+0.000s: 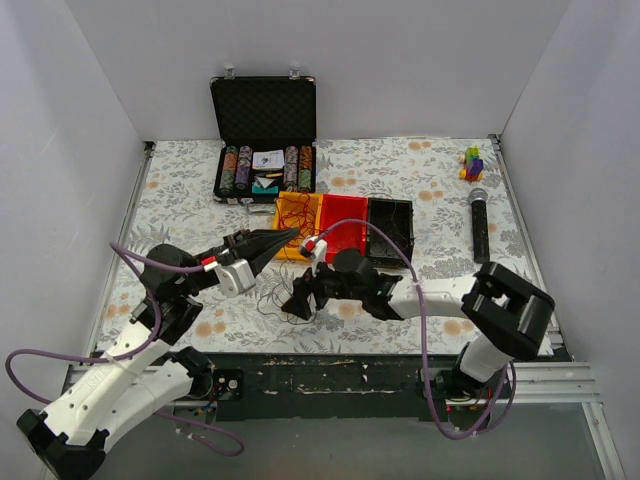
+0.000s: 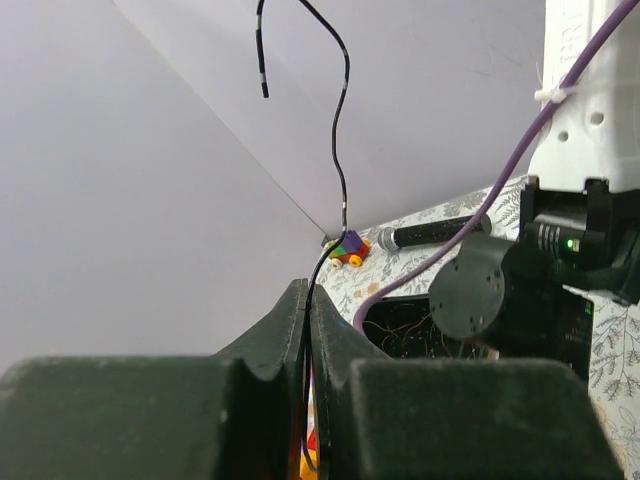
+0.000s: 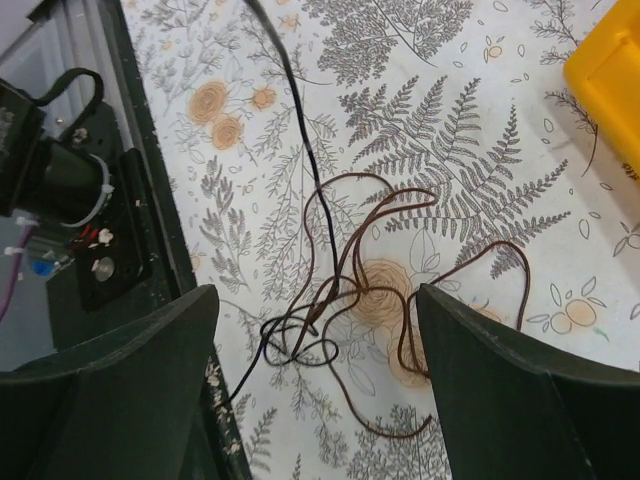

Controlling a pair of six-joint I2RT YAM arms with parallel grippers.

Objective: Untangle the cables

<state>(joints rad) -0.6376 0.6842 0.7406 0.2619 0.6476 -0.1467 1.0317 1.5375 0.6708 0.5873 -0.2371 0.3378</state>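
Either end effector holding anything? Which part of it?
Left end effector is shut on a thin black wire, pinched partway along its length. Right end effector is open above the tangled dark brown wires, holding nothing.

Item count from my remote station, all three views.
I count two arms, so two grippers: left gripper [image 1: 287,234] and right gripper [image 1: 299,300]. Three bins: yellow bin [image 1: 283,253], red bin [image 1: 345,226], black bin [image 1: 391,229]. One case [image 1: 263,110], with four chip stacks [image 1: 236,170] that I can make out. One microphone [image 1: 480,225]. One block toy [image 1: 472,163]. Cables [image 3: 350,290]: strands too tangled to count; one black strand [image 2: 340,150] stands apart.
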